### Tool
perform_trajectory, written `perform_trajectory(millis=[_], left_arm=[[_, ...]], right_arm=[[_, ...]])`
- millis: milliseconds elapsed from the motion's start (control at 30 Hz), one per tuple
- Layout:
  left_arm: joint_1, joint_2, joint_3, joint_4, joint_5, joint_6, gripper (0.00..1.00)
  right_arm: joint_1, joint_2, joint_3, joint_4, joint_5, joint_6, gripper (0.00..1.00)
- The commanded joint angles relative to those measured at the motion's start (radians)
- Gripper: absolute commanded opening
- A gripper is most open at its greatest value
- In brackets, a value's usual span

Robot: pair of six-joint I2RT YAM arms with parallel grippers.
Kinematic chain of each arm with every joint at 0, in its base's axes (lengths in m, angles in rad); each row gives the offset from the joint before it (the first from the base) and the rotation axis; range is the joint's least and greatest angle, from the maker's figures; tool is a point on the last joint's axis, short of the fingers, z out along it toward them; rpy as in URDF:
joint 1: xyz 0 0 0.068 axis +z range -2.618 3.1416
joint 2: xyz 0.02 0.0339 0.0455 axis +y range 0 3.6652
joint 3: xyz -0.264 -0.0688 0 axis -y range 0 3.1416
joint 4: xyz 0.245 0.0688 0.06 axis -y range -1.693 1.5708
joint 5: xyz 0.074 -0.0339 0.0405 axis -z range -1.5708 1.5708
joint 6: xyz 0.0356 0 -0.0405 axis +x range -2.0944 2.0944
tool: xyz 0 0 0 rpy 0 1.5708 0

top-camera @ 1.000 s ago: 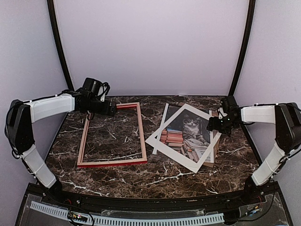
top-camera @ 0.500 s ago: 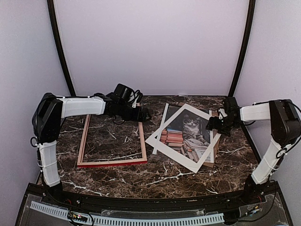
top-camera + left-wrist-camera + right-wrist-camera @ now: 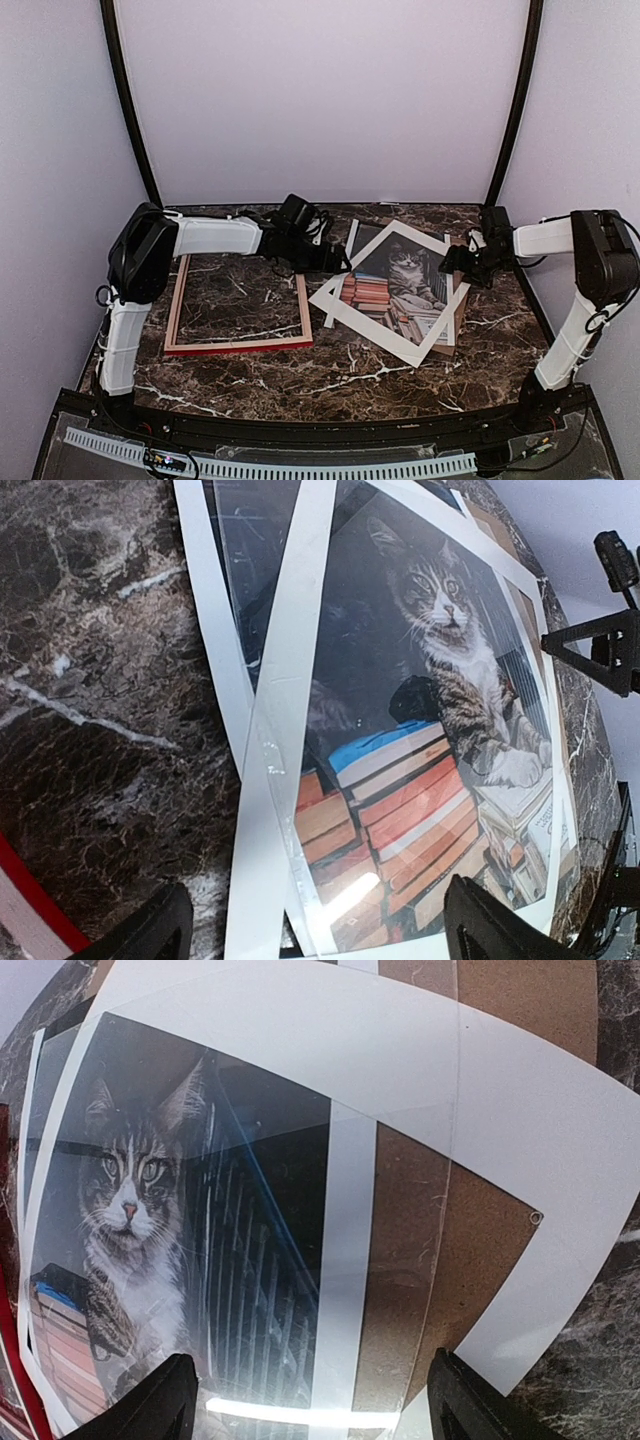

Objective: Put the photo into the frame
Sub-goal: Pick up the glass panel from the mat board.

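Photo (image 3: 395, 282) under skewed white mat (image 3: 362, 335), beside frame (image 3: 238, 345); left gripper (image 3: 338, 265), right gripper (image 3: 452, 265) flank it, both wide open and empty, apparently poised for pickup.

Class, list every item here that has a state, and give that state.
frame: empty, flat on the table.
photo: outside the frame, under the white mat.
white mat: lying askew over the photo.
left claw: open, holding nothing.
right claw: open, holding nothing.

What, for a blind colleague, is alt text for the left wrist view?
A photo of a tabby cat on stacked books lies under a skewed white cardboard mat on a dark marble table, the left gripper open above.
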Motion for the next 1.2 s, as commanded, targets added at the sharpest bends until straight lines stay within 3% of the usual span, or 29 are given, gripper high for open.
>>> perform_trajectory(millis=[0,233,767,1167], left_arm=[[-0.018,0.037,0.053,-0.033,0.039,-0.045,0.89],[-0.032,0.1,0.118,-0.09,0.074,-0.078,0.83],[-0.033,0.122,0.124,-0.1,0.149,-0.155,0.78],[-0.032,0.101,0.097,-0.068,0.144,-0.176,0.72]], right_arm=[[-0.018,0.019,-0.026,0.036,-0.047,0.027,0.8],[-0.026,0.046,-0.06,0.063,-0.12,0.051,0.79],[-0.059,0.076,-0.114,0.135,-0.266,0.088,0.74],[-0.076,0.082,-0.15,0.209,-0.45,0.1,0.63]])
